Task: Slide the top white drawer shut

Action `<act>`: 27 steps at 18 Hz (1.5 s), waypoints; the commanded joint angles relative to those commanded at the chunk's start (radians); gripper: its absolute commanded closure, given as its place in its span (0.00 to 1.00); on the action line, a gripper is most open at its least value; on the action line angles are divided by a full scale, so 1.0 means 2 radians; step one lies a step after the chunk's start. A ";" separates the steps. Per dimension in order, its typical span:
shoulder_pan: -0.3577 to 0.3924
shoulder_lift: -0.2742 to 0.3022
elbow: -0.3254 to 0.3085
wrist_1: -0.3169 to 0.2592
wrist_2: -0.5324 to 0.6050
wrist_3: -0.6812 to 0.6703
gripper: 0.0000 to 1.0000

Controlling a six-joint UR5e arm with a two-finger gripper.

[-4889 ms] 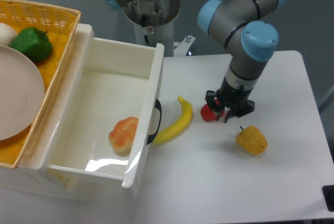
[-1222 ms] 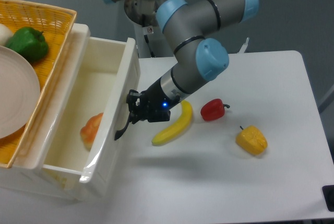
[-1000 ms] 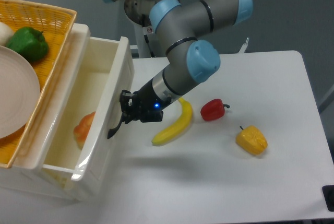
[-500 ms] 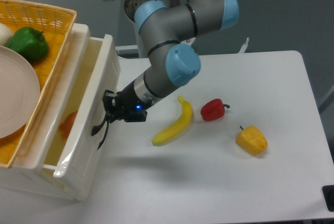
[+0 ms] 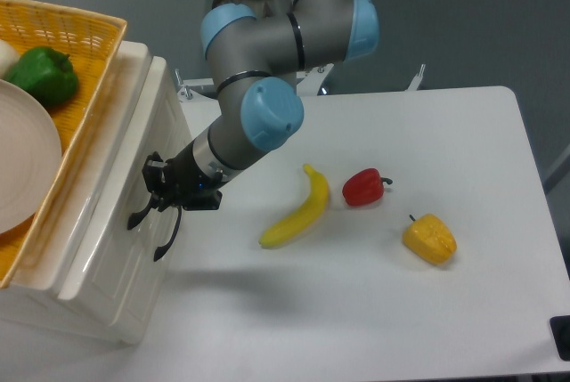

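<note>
- Gripper [image 5: 158,197] presses against the front of the top white drawer [image 5: 134,177], right at its curved black handle [image 5: 140,215]; whether the fingers are parted or clenched cannot be told.
- Drawer sits at the left, under the woven yellow basket [image 5: 85,61], and looks nearly or fully flush with the cabinet.
- A good finish would be a straight, gentle push along the drawer's travel, stopping once the front seats.
- The arm should back away cleanly afterwards, avoiding the banana [image 5: 298,210], red pepper [image 5: 363,187] and yellow pepper [image 5: 428,238] on the table [image 5: 374,311].
</note>
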 joint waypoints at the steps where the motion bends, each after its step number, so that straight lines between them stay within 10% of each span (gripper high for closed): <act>1: 0.002 0.000 0.002 0.005 0.000 0.002 0.51; 3: 0.014 0.001 0.002 0.029 0.005 0.002 0.03; 4: 0.024 0.001 0.004 0.036 0.005 0.002 0.00; 15: 0.163 0.002 0.031 0.093 0.047 0.011 0.00; 22: 0.193 -0.013 0.034 0.111 0.296 0.262 0.00; 27: 0.233 -0.037 0.038 0.120 0.316 0.368 0.00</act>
